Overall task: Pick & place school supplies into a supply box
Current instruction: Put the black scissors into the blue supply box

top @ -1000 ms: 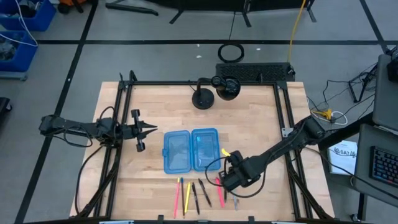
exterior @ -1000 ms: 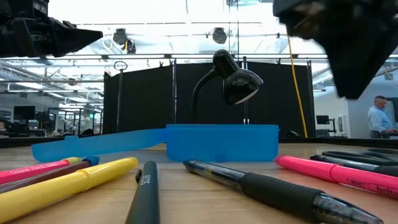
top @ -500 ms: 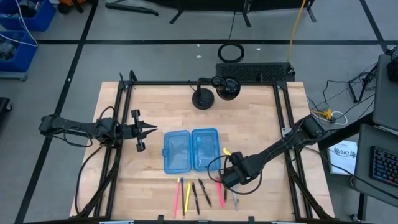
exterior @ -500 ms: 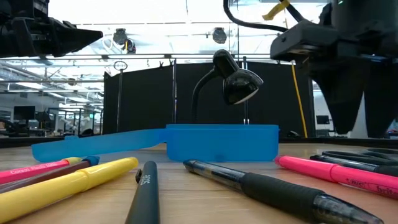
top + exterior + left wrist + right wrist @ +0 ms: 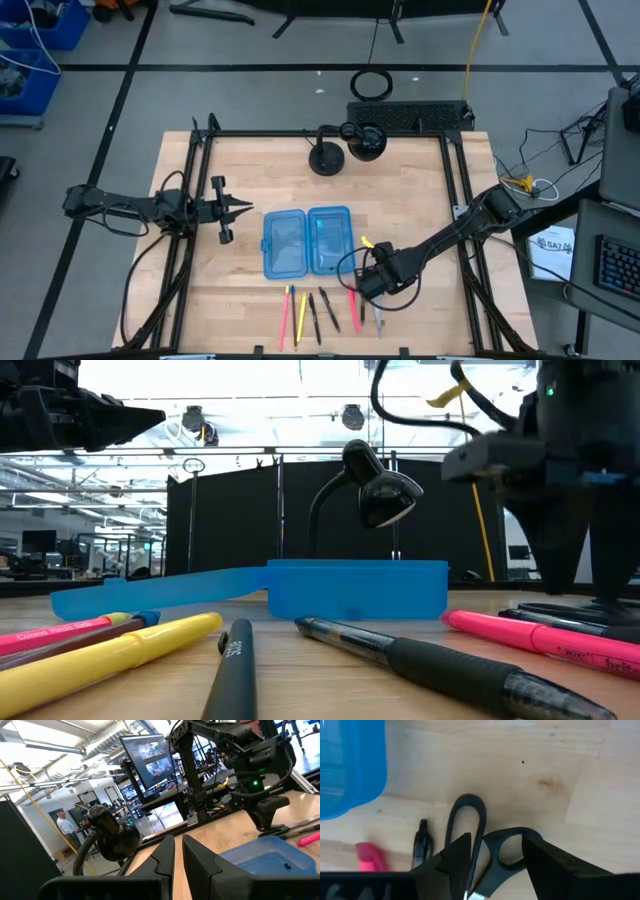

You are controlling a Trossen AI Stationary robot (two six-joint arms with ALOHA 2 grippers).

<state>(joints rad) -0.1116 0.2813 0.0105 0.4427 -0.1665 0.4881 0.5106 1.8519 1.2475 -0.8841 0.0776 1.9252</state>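
The supply box (image 5: 306, 241), translucent blue, lies open on the table's middle, both halves flat. Along the near edge lie the school supplies: a pink pen (image 5: 285, 316), a yellow one (image 5: 300, 318), a dark brown one, three black pens (image 5: 322, 314), a pink highlighter (image 5: 353, 303) and black-handled scissors (image 5: 381, 318). My right gripper (image 5: 496, 845) points down, open, low over the scissors' handle loops (image 5: 481, 827). One finger is over the left loop and the other is outside the right loop. My left gripper (image 5: 243, 208) waits, shut, above the table's left side. My right gripper comes from above at the scissors' two handle loops (image 5: 517, 835), which lie flat on the table. Whether a finger touches them I cannot tell.
A black desk lamp (image 5: 328, 158) stands at the far middle of the table. The box's near corner (image 5: 350, 765) lies close to my right gripper, with the highlighter's tip (image 5: 367, 856) and a black pen's end (image 5: 421, 845) between. Bare wood lies to the right of the scissors.
My right gripper has come down toward the scissors at the table's near edge and rolled a little about its own axis. The supplies and the box lie as before.
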